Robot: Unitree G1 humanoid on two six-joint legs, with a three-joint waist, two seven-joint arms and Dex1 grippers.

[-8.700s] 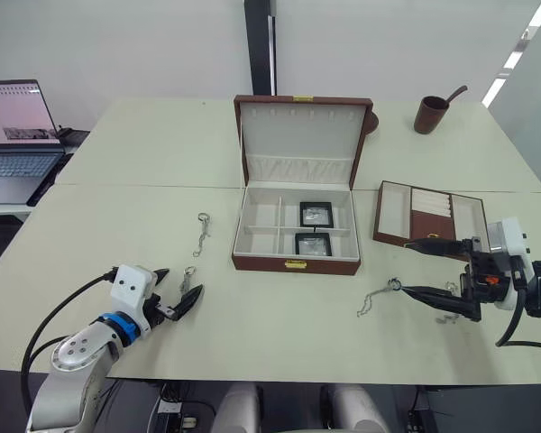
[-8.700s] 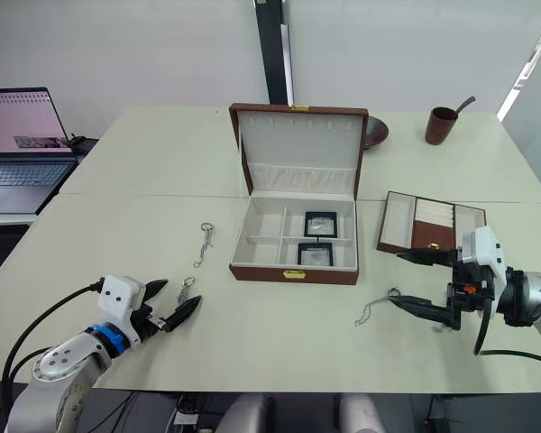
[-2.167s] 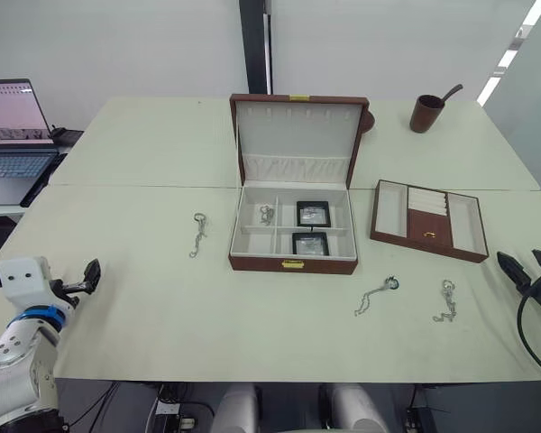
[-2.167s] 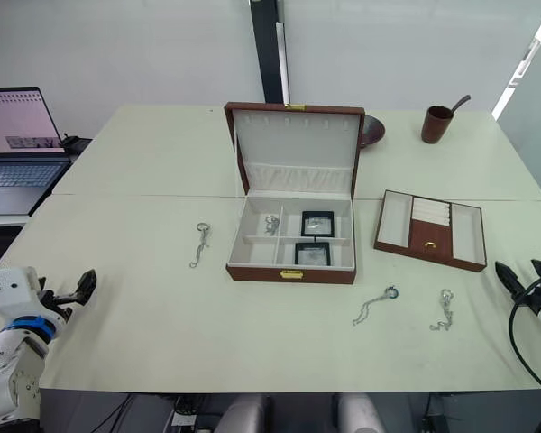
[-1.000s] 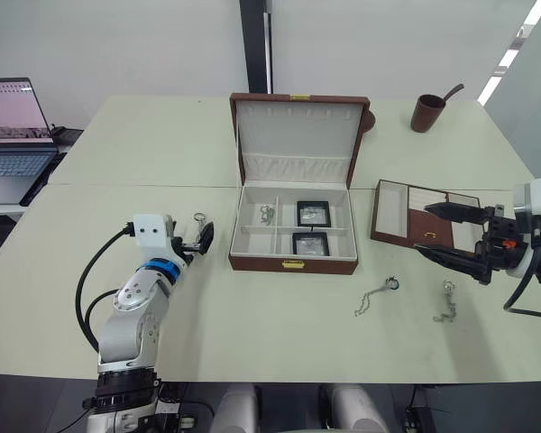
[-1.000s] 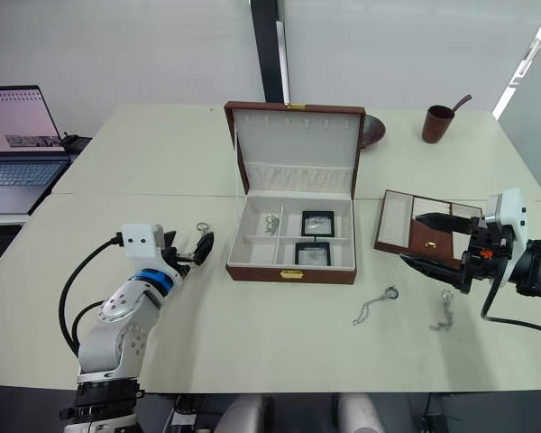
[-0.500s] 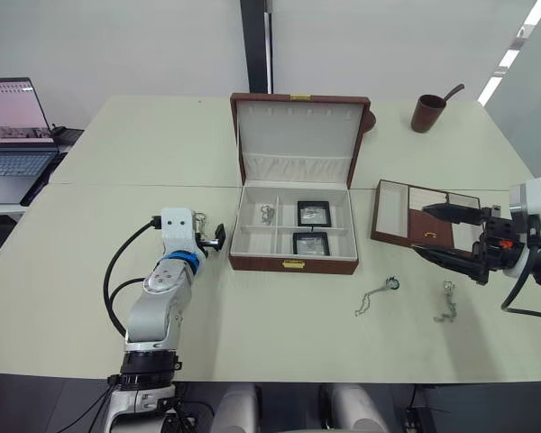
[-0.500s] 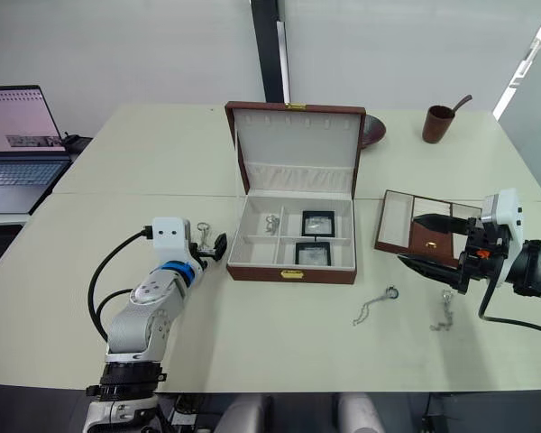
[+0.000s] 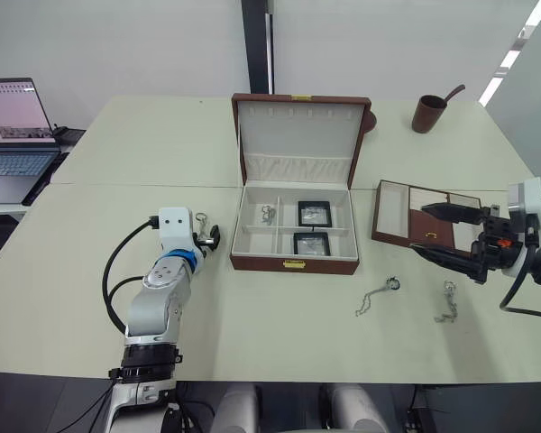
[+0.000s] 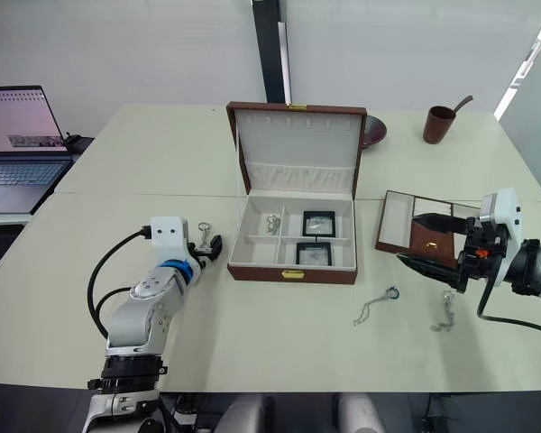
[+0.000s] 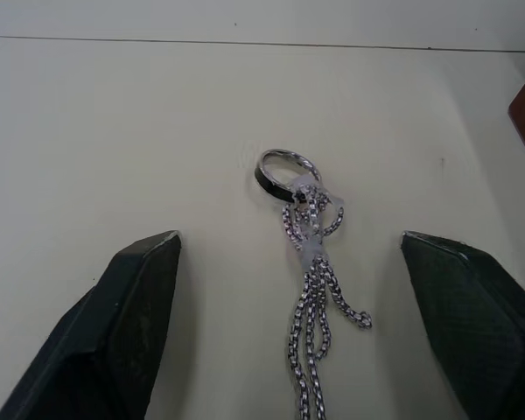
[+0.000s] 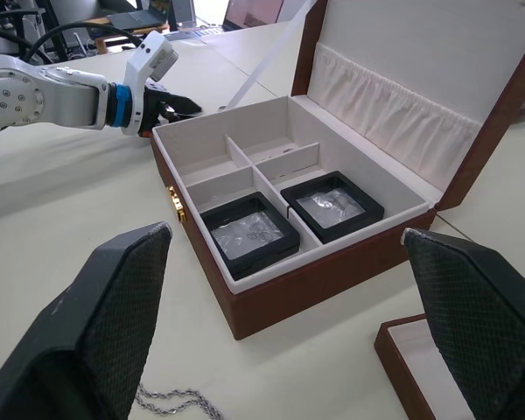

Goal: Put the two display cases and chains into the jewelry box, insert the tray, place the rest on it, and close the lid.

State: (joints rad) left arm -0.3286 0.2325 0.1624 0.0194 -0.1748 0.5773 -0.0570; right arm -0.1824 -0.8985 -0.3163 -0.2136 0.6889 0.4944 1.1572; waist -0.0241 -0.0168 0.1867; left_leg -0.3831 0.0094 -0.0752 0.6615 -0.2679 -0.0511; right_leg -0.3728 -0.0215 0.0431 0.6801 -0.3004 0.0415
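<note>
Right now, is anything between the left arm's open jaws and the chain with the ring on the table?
Nothing visible. The left gripper has its jaws spread either side of the ringed chain, which lies flat on bare table between them. The jewelry box stands beside it, lid up.

Left hand (image 11: 289, 324) now straddles the chain (image 11: 312, 262), open.

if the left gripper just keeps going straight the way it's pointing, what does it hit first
Most likely the chain with the ring. The left gripper is open, its fingers on either side of the chain on the table. Beyond lies bare tabletop; the jewelry box sits off to the side. Height above the table is unclear.
</note>
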